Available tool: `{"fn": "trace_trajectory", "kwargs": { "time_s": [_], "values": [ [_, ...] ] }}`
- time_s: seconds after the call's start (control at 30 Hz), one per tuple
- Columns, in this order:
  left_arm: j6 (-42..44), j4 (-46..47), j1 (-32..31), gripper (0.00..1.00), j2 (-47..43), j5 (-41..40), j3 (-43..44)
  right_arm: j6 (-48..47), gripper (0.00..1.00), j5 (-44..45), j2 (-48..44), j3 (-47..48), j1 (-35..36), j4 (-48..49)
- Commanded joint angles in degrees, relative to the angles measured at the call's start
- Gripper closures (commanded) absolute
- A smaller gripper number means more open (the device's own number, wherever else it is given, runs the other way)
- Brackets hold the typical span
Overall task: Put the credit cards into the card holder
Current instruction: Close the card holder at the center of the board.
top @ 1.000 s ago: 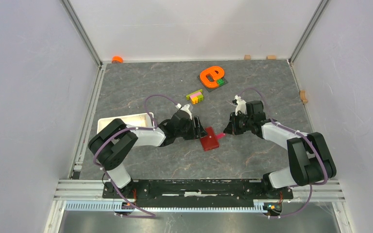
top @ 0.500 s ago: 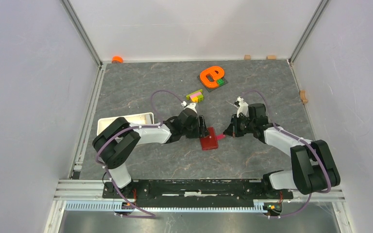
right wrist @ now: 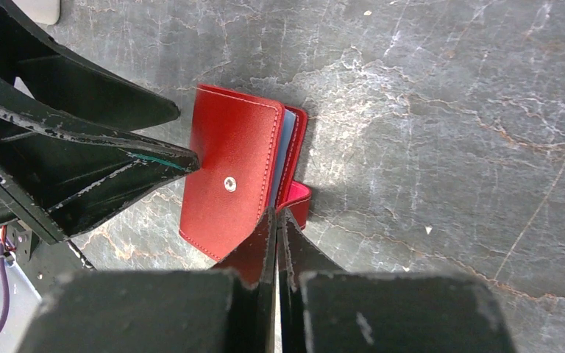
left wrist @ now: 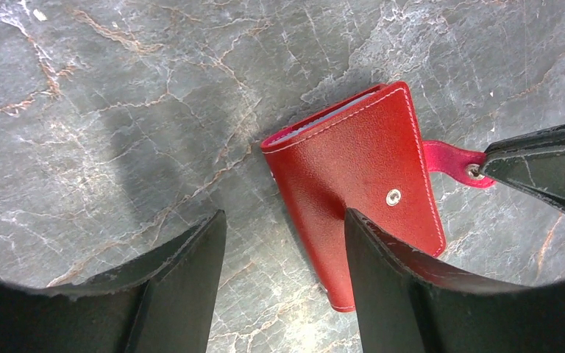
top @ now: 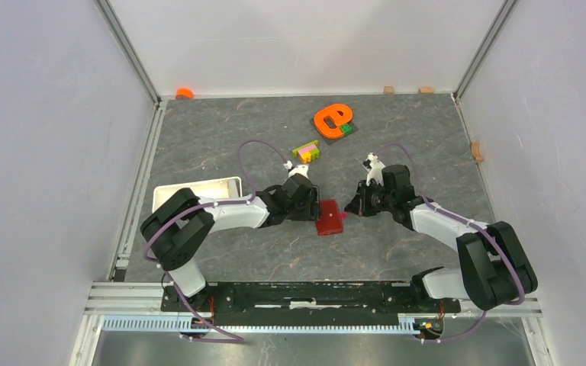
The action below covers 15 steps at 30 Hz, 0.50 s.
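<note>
The dark red card holder (left wrist: 360, 162) lies folded shut on the table between my two grippers, also seen from above (top: 329, 217). The edge of a light blue credit card (right wrist: 283, 151) shows inside its fold. My left gripper (left wrist: 283, 220) is open, and one of its fingers (left wrist: 382, 250) rests on the holder's cover. My right gripper (right wrist: 276, 215) is shut, with its tips at the pink snap tab (left wrist: 447, 156) on the holder's far side. Whether the tab is pinched between them I cannot tell.
A white tray (top: 198, 188) stands behind the left arm. Farther back are a stack of coloured bricks (top: 306, 151) and an orange e-shaped toy (top: 332, 118). Small wooden blocks (top: 388, 89) sit along the back and right walls.
My right gripper has stayed shut and moved left up to the holder's pink tab. My left gripper has stayed at the holder.
</note>
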Motion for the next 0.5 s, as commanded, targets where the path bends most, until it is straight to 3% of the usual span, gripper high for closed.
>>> {"fn": "trace_trajectory", "kwargs": {
  "time_s": [0.0,0.47],
  "values": [
    [1.01,-3.21,-0.28,0.33,1.71,0.68,-1.27,1.75,1.00,2.58,-1.07,0.25,2.00,3.07],
    [2.71,-0.27,-0.63,0.33,4.48,4.06,-1.00,4.02,1.00,4.67,1.49,0.60,6.84,6.67]
  ]
}}
